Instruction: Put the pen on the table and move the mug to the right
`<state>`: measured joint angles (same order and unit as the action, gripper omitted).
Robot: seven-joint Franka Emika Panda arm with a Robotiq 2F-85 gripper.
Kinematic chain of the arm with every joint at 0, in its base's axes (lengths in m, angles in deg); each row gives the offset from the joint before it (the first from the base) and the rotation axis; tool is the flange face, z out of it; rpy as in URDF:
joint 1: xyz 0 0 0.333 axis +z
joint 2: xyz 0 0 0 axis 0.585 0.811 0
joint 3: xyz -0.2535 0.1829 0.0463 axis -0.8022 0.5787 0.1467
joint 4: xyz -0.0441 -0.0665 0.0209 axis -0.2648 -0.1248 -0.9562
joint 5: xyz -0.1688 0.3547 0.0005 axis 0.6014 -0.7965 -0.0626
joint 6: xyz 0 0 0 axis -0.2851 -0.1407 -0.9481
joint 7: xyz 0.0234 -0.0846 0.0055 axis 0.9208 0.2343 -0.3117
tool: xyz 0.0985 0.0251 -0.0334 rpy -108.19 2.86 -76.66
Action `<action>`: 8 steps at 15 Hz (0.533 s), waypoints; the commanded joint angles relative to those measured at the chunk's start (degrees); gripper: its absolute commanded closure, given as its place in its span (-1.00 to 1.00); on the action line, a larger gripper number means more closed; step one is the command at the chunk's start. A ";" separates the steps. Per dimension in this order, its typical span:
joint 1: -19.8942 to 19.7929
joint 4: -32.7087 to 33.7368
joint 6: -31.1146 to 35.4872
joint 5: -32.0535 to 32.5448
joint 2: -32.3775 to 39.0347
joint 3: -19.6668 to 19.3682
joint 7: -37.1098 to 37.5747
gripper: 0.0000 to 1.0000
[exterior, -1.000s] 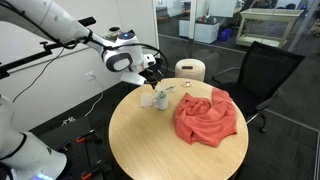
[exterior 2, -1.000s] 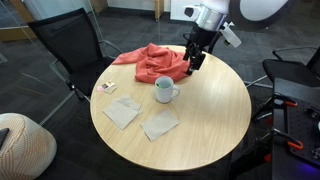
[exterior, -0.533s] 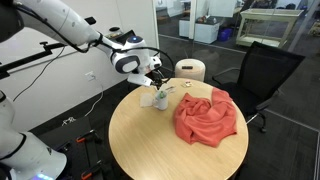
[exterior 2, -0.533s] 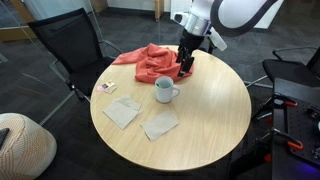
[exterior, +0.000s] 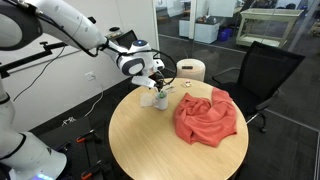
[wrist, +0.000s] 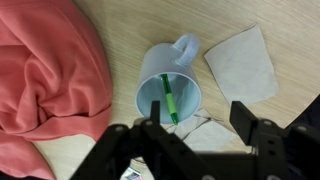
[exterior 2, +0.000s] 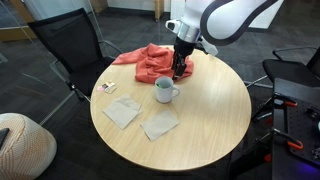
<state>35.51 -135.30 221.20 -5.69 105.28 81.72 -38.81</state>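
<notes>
- We see the gripper (wrist: 195, 122) with its jaws spread apart and pinching nothing. Its dark fingers (wrist: 252, 125) come in along the lower edge of the wrist view.
- The pen (wrist: 168, 100) is inside the mug (wrist: 160, 72), leaning against the inner wall with its lower end near the bottom.
- The mug stands upright on the table (wrist: 120, 20). In the wrist view its handle points away from the gripper, toward the top.
- In both exterior views the gripper (exterior: 158, 84) (exterior 2: 180, 72) hangs just above the mug (exterior: 158, 99) (exterior 2: 164, 91). It sits over the rim on the side away from the cloth (exterior 2: 150, 63).
- The cloth (wrist: 45, 80) lies crumpled just beside the mug, and in the wrist view a thin strip of bare wood separates the two. It is the closest thing crowding the mug on that side.
- On the other side a napkin (wrist: 243, 65) lies flat near the handle. A second one (wrist: 205, 135) shows partly under the gripper, close to the mug's base.
- In an exterior view these two napkins (exterior 2: 122, 112) (exterior 2: 160, 123) lie side by side on the table (exterior 2: 215, 110), near the mug but not touching it.
- A small card (exterior 2: 106, 88) lies near the table edge, well apart from the mug.
- A black chair (exterior: 262, 72) stands by the table (exterior: 150, 145) on the cloth's (exterior: 207, 116) side.
- A cream cylinder (exterior: 190, 69) stands off the table, just beyond the mug.
</notes>
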 commanded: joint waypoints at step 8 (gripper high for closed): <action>-0.78 6.66 -2.40 4.01 5.90 1.51 5.12 0.27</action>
<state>35.51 -131.30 221.00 -3.49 109.74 82.21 -36.23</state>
